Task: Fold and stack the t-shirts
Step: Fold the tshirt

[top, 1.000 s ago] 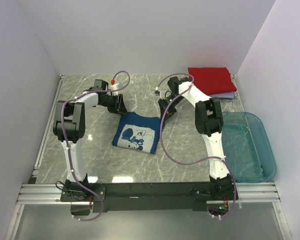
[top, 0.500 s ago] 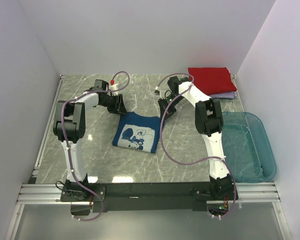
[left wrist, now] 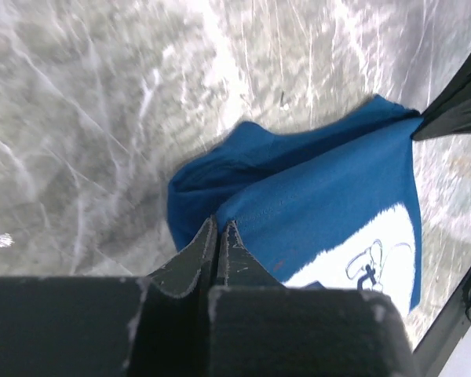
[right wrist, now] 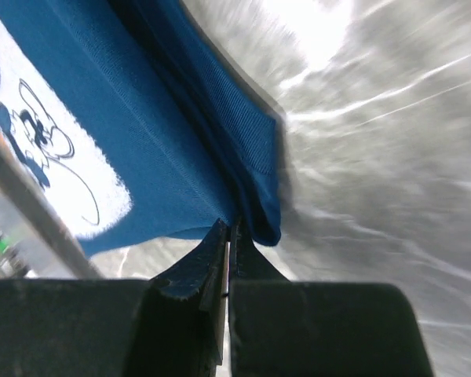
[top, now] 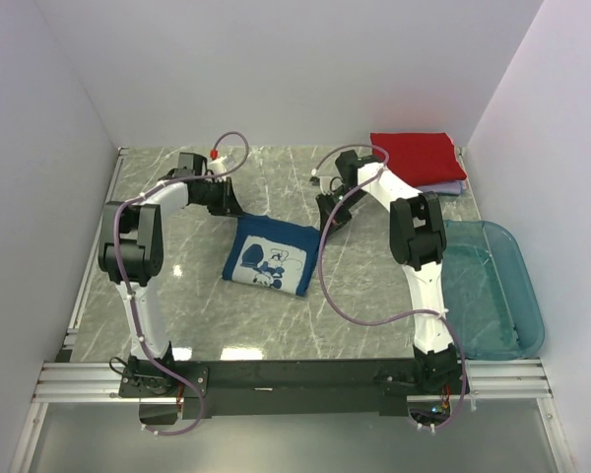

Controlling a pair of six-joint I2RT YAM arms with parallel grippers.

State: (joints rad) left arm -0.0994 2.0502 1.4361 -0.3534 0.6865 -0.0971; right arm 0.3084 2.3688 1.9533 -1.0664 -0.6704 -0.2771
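at table (top: 177, 296) centre, blue t-shirt (top: 288, 239), white cartoon print (top: 264, 266), left fingers (left wrist: 195, 253) and right fingers (right wrist: 206, 253) clamped on its corners

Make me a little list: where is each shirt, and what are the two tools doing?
blue tee: folded, middle of the table, white print facing up
left tool: shut on the blue tee, at its far left corner
right tool: shut on the blue tee, at its far right corner
red tee: folded, far right corner, top of the pile
lavender tee: folded, under the red tee, only an edge shows
tub: teal, at the right side
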